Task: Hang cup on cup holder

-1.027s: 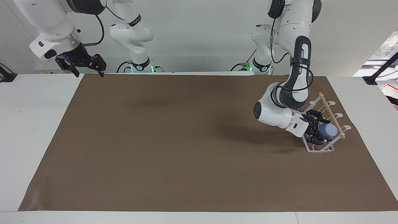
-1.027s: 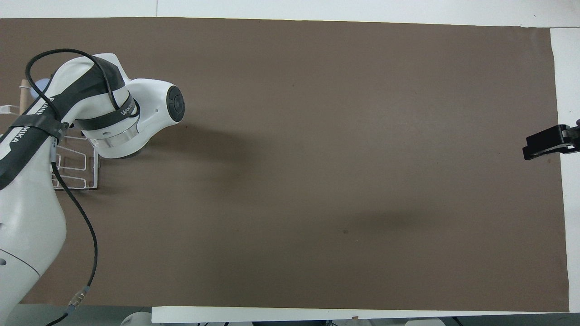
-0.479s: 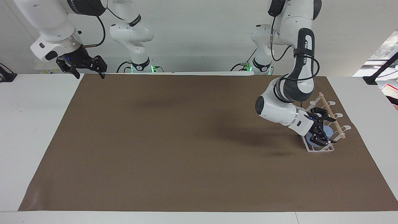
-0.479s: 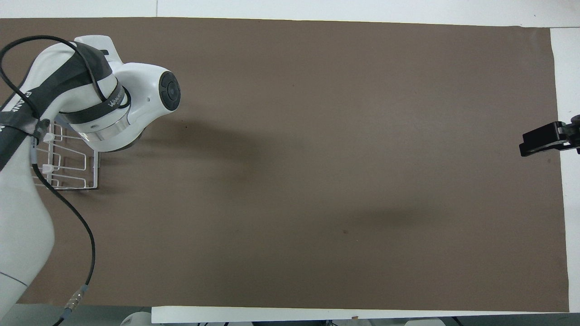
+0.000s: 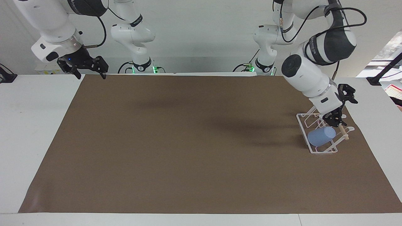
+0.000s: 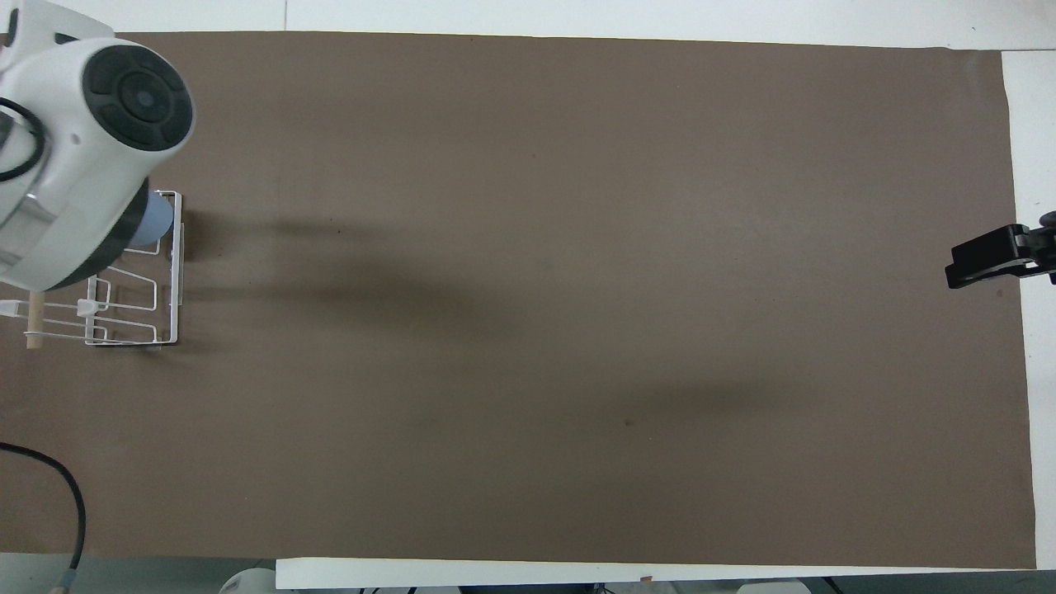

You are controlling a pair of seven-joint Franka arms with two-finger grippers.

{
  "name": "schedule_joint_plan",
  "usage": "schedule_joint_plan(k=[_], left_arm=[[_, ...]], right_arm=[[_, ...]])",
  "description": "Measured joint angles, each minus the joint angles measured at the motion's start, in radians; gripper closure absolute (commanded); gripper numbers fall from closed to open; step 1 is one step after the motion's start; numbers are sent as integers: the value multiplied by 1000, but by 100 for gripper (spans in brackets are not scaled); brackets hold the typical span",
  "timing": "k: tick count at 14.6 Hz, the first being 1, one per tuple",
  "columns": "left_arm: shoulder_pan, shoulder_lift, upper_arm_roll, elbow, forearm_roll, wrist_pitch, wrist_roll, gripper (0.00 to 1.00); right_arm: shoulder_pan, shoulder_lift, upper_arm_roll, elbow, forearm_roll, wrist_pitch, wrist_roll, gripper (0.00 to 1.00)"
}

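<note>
Although most of both frames is taken up by the brown mat (image 5: pixel 188 141) spread over the white counter (image 5: pixel 34 125), the action sits at the right edge of the facing view. The left arm, entering from the upper right of that frame, has lifted clear: a second ago its end effector was low in the rack with the cup between its fingers, and now the left end effector (image 5: pixel 340 105) hangs above the cup holder (image 5: pixel 303 124), fingers spread and holding nothing. The right arm waits at the upper left of the facing frame, its right end effector (image 5: pixel 86 67) open, empty and raised over the mat's corner; the overhead view shows just its tip at the right edge.

The cup holder stands at the mid-right of the facing frame, and at the left edge of the overhead frame, where the left arm's wrist hides much of it. Its wooden dowel (image 5: pixel 343 131) runs slantwise along the top.

The cup (image 5: pixel 321 136) now lies tilted on the rack's prongs, at the end of the rack lowest in the facing frame, free of any grip. Released and staying put, it suggests the hanging is done, and only the arm's retreat looks left.
</note>
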Motion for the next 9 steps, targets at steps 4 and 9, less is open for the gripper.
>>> schedule_joint_plan(k=[4, 9], left_arm=[[93, -45, 4, 31, -273, 6, 348, 0], [205, -99, 8, 29, -745, -67, 741, 0]], right_arm=[[-23, 0, -3, -1, 0, 0, 0, 0], [-25, 0, 0, -1, 0, 0, 0, 0]])
